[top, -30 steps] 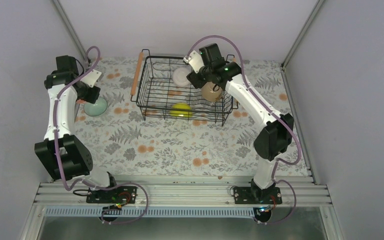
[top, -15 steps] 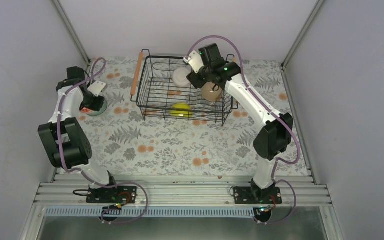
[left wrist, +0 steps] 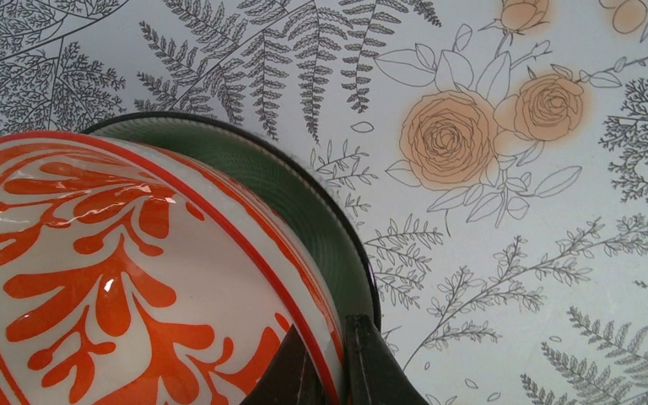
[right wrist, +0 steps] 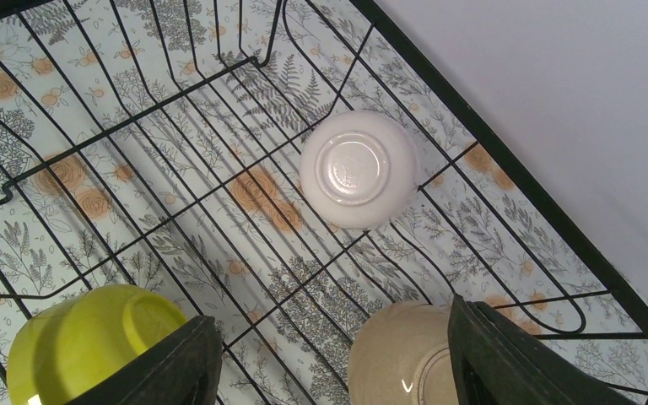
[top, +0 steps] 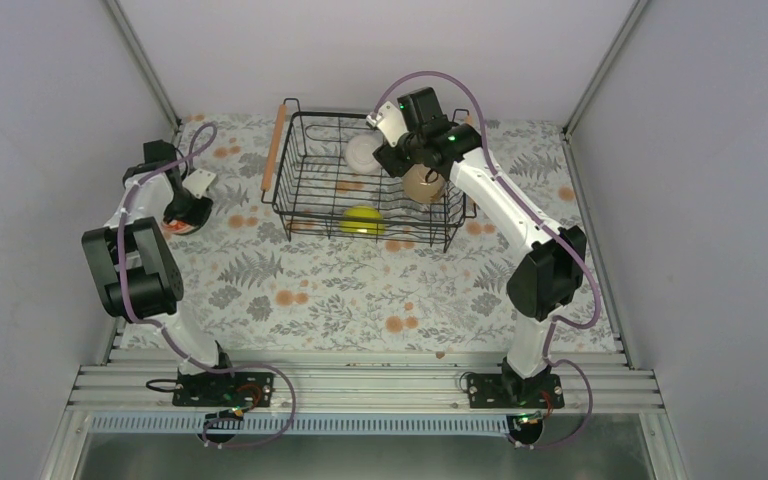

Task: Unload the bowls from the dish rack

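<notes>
My left gripper [left wrist: 333, 375] is shut on the rim of the white bowl with the red-orange pattern [left wrist: 93, 278]. It holds that bowl inside or just over the pale mint green bowl [left wrist: 304, 198] on the table, far left of the top view [top: 175, 226]. The black wire dish rack [top: 305, 215] holds a white bowl [top: 363, 152], a tan-beige bowl [top: 423, 184] and a yellow-green bowl [top: 363, 220]. My right gripper [right wrist: 329, 363] is open above the rack, well over the bowls. The white bowl [right wrist: 359, 169] and the yellow-green bowl [right wrist: 84, 342] lie upside down.
The rack has wooden rod handles, one on its left side [top: 273, 150]. Its wire walls [right wrist: 506, 152] stand below my right gripper. The flower-print tablecloth [top: 360, 300] covers the table. Grey walls close in at the back and on both sides.
My left arm has come lower, bringing the patterned bowl down over the mint green bowl, which is now mostly hidden in the top view. The right arm has not moved.
</notes>
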`<action>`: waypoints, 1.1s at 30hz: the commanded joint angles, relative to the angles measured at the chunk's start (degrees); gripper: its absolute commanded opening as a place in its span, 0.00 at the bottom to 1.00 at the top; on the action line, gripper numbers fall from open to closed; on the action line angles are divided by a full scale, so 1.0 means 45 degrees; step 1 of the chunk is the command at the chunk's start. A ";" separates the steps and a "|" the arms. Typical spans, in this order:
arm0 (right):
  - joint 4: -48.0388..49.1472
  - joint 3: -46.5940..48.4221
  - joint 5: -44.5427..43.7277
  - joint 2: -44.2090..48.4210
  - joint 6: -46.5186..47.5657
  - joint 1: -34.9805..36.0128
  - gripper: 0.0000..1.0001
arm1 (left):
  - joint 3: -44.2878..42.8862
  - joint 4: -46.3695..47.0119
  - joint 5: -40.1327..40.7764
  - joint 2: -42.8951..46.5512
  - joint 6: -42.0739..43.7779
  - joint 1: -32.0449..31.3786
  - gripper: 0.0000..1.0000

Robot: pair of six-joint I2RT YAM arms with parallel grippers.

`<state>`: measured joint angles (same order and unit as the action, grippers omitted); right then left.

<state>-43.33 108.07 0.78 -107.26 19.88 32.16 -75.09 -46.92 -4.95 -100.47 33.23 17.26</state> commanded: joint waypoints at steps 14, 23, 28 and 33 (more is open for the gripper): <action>0.0169 0.0099 -0.0032 -0.0081 0.0055 -0.0057 0.65 | -0.0784 0.0095 0.0526 -0.0549 -0.0528 -0.0836 0.02; 0.0366 -0.0242 0.0022 0.0124 0.0104 -0.0052 0.65 | -0.1106 0.0323 0.1664 -0.0937 -0.1034 -0.1096 0.02; 0.0453 -0.0458 0.0047 0.0147 0.0114 -0.0057 0.65 | -0.1053 0.0367 0.2051 -0.0838 -0.1200 -0.1350 0.02; 0.0411 -0.0336 0.0101 0.0082 0.0095 -0.0057 0.65 | -0.1031 0.0125 0.2101 -0.0775 -0.1269 -0.1659 0.02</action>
<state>-42.65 106.45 0.80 -107.28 19.90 32.16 -78.13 -47.00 2.92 -104.64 28.53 10.94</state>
